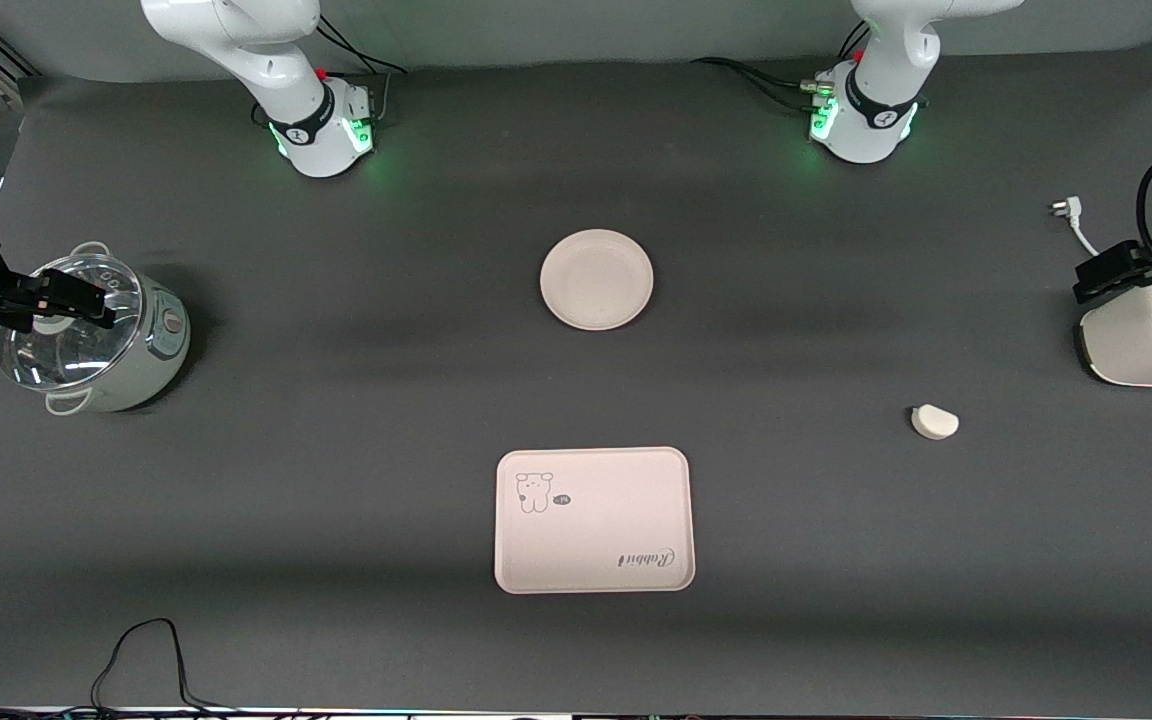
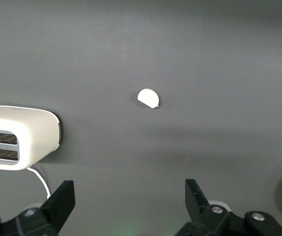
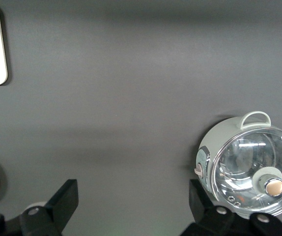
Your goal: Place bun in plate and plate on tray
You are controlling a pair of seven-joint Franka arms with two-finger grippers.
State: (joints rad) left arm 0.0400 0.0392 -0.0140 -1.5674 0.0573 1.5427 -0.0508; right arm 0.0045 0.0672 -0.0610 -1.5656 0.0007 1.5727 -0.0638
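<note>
1. The bun [image 1: 934, 421] lies on the dark counter [image 1: 336, 400] toward my left arm's end, on its own, touching neither dish.
2. My left pincer [image 1: 1108, 272] hangs over the white toaster [image 1: 1151, 345] at that end of the counter. Its wrist view shows both fingers [image 2: 62, 201] spread wide with nothing between them, and the bun [image 2: 149, 98] on bare counter well apart from them.
3. My right pincer [image 1: 71, 298] hangs over the glass-lidded cooker pot [image 1: 126, 370] at my right arm's end. It too is spread wide and carries nothing; its fingers [image 3: 65, 201] frame bare counter in the wrist view, with the pot [image 3: 246, 167] beside them.
4. The plate [image 1: 597, 279] sits flat in the middle of the counter, nothing on it.
5. The tray [image 1: 593, 520] lies flat, nearer to the front camera than the plate and well apart from it, its rabbit drawing and "Rabbit" script facing up.
6. The bun is nearer to the front camera than the plate and farther from it than the tray.
7. A white plug on a cord [image 1: 1071, 222] lies near the toaster.
</note>
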